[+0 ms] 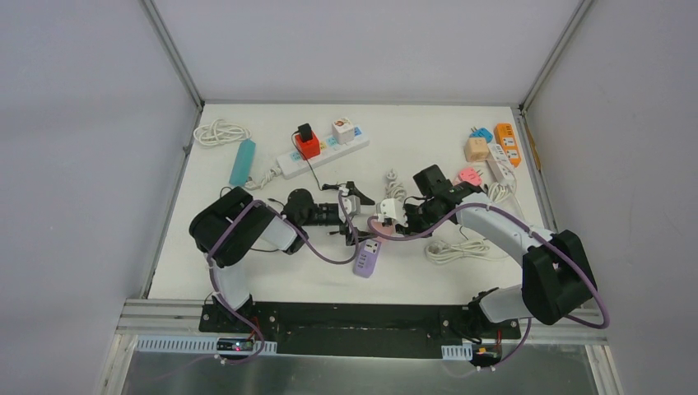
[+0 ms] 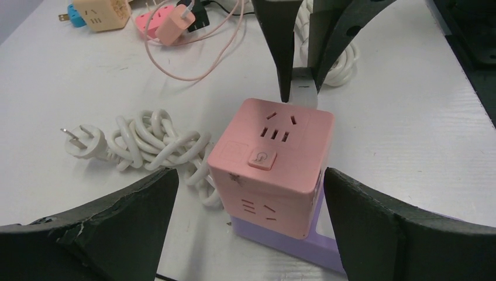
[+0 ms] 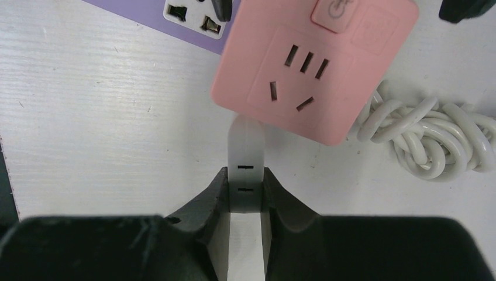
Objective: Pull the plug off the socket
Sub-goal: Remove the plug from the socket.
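The right gripper (image 3: pixel 245 193) is pinching a flat white plastic plug (image 3: pixel 245 140) seated in the pink cube socket (image 2: pixel 272 158) at mid-worktop (image 2: pixel 409 146), while the left gripper (image 2: pixel 248 175) is straddling the cube wide open and empty. Clamping it before pulling straight back looks wisest.

The cube socket (image 2: pixel 272 158) is pink, the power strip (image 2: pixel 292 246) purple, the plug (image 3: pixel 246 146) and coiled cable (image 2: pixel 158 146) white

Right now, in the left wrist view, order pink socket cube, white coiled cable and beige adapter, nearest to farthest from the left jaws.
1. pink socket cube, between the jaws.
2. white coiled cable, left.
3. beige adapter, far top left.
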Controlling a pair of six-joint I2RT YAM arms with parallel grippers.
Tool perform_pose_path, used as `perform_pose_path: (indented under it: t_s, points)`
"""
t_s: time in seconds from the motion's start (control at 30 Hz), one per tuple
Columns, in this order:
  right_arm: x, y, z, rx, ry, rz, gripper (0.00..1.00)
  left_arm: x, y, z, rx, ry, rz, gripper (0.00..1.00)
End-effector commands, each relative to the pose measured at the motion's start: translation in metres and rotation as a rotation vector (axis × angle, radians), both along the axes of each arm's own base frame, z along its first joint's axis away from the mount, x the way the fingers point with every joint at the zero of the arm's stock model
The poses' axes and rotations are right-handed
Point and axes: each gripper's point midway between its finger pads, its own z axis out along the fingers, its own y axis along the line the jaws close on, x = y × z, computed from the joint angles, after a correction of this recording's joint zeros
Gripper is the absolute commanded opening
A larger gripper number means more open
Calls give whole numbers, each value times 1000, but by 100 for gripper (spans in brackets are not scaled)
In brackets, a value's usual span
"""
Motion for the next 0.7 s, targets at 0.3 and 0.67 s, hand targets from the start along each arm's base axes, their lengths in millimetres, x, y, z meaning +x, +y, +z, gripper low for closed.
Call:
perform_pose_path:
  t_s: [0.3,0.67]
  points:
    - [8,19,19,111,-61,39,0,-17,-17,2,-23,-11,-250,82]
    - [9,21,19,117,-45,15,2,-13,-21,-3,-19,16,-245,60]
